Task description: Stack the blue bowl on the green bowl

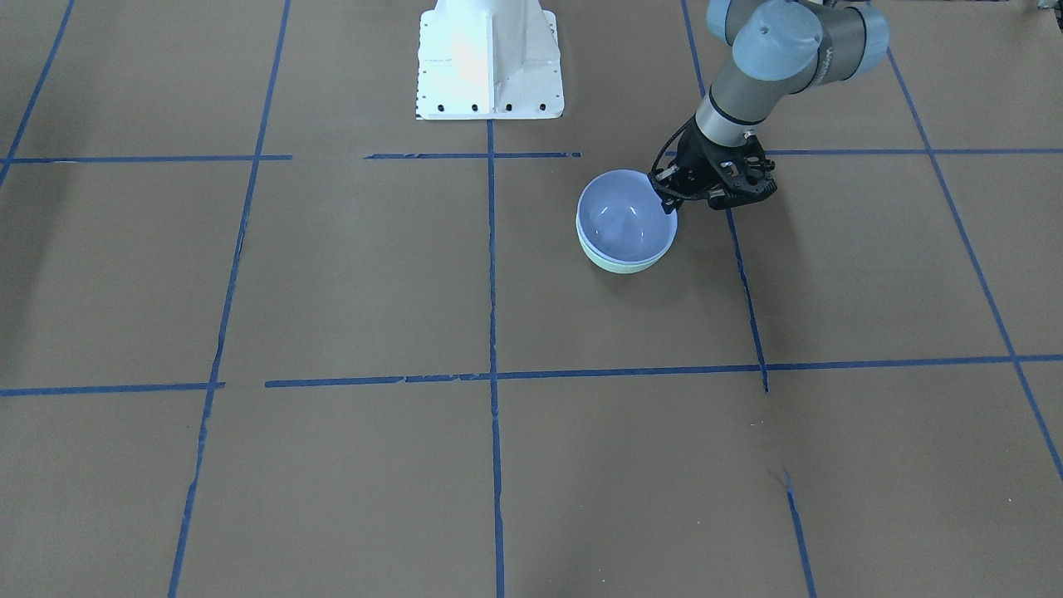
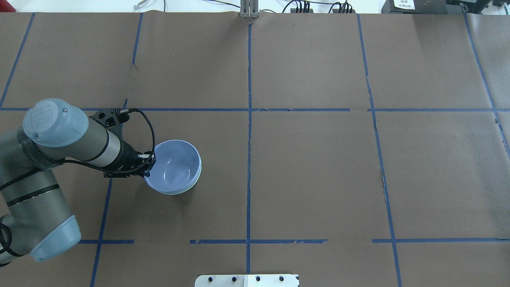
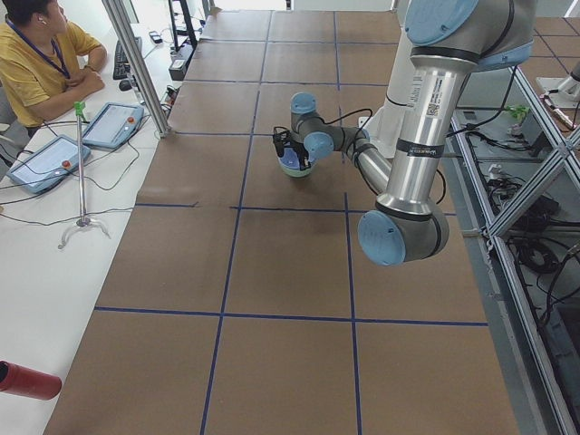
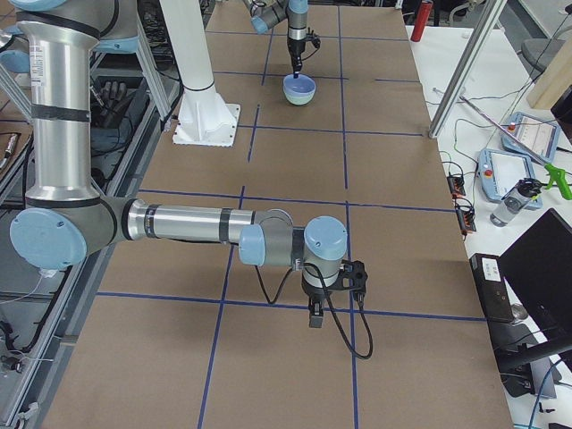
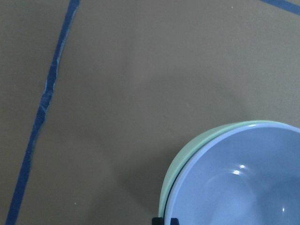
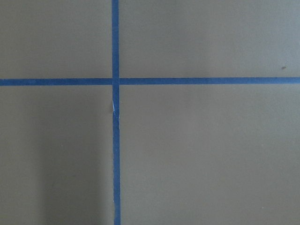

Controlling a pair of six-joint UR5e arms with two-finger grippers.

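The blue bowl (image 1: 627, 218) sits nested inside the green bowl (image 1: 619, 264) on the brown table cover, close to the robot's base. Only a thin mint rim of the green bowl (image 2: 198, 174) shows around the blue bowl (image 2: 175, 165) in the overhead view. My left gripper (image 1: 668, 199) stands over the blue bowl's rim on its own side, its fingers pinched on that rim. In the left wrist view the blue bowl (image 5: 243, 187) lies inside the green bowl (image 5: 185, 157), with a fingertip (image 5: 166, 220) at the rim. My right gripper (image 4: 315, 313) hangs over bare cover far from the bowls; it is open.
The white robot base plate (image 1: 490, 58) is at the table's back edge. Blue tape lines (image 1: 492, 274) grid the cover. An operator (image 3: 41, 54) sits beyond the table's far side with tablets (image 3: 113, 122). A post (image 3: 136, 63) stands at that edge.
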